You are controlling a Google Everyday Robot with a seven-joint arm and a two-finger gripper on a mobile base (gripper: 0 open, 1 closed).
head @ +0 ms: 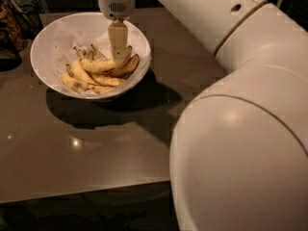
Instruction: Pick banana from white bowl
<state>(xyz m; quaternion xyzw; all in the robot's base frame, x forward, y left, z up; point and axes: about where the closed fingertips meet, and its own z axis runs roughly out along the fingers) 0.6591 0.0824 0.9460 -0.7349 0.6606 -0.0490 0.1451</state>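
Observation:
The white bowl [48, 42] with its crinkled paper lining stands at the back left of the dark table [96, 148]. Several bananas lie in it. The banana [98, 65], the longest and plumpest, lies across the top of the pile with its end rising toward the right. A shorter banana with a dark brown edge [128, 67] lies just right of it. Smaller, paler bananas [82, 83] lie beneath. My gripper [118, 56] hangs straight down inside the bowl, its tip right at the banana's right half. I see it side-on as one beige slab.
My large white arm [240, 129] fills the right side and hides the table's right part. Dark objects [9, 28] stand beyond the bowl at the far left. The table's front edge [82, 189] runs along the bottom left.

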